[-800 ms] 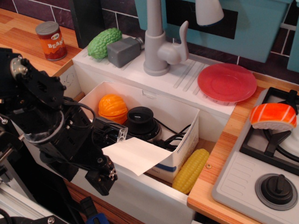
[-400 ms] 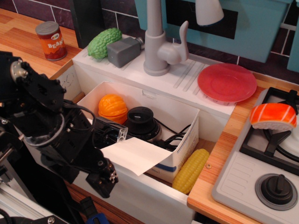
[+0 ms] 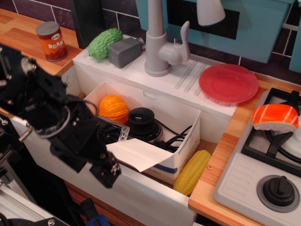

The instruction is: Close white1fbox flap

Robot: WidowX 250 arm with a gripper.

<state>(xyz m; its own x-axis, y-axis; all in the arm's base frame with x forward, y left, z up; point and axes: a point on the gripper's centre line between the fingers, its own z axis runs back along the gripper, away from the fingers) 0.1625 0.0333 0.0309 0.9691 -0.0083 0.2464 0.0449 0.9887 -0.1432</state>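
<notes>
The white1fbox sits open in the white sink basin, with a bit of blue stripe showing on its near side. Inside it are an orange fruit, a round black object and black cables. Its flap sticks out over the near side toward the front, its left edge lifted. My black gripper is at the flap's left edge, below and against it. Its jaws are hidden by the arm's own bulk.
A yellow corn cob lies in the basin right of the box. On the sink's back ledge are a grey faucet, a red plate, a green vegetable and a grey block. A bean can stands far left; a stove with salmon sushi is right.
My arm has risen and shifted slightly right. The flap's left edge has been lifted with it, so the flap now tilts up more and looks narrower.
</notes>
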